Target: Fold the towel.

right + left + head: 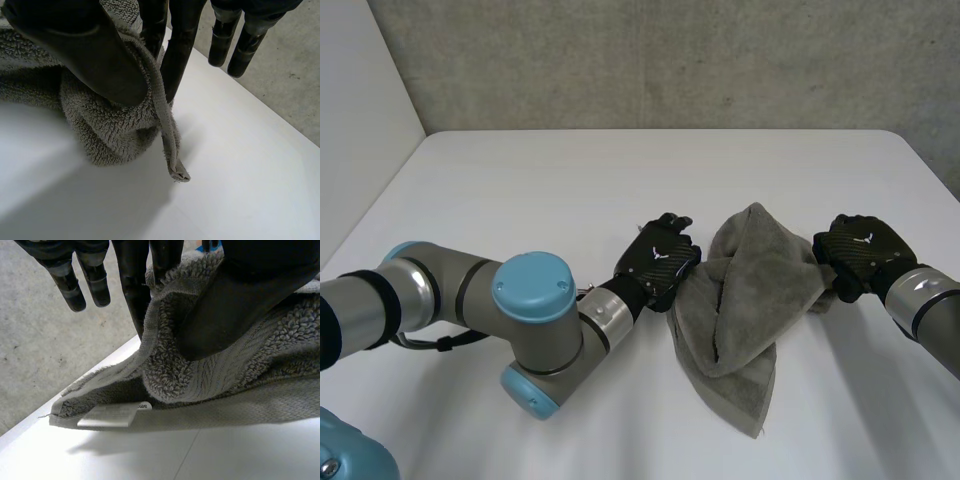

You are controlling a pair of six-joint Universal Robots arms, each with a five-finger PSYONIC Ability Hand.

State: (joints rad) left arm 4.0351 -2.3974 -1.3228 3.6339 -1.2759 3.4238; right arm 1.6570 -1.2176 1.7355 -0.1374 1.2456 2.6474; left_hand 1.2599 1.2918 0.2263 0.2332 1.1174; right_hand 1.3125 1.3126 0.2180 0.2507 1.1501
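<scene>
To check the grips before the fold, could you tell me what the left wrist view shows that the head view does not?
Left wrist view: a white label at the towel's hem, and the left hand's thumb pinching cloth against its fingers. Head view: the right hand on the towel's opposite side, plus both arms. Shared: the grey towel, the left hand, the white table.

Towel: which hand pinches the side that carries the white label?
The left hand: a white label lies on the towel edge just beneath its thumb. The right hand pinches a plain hemmed corner.
</scene>
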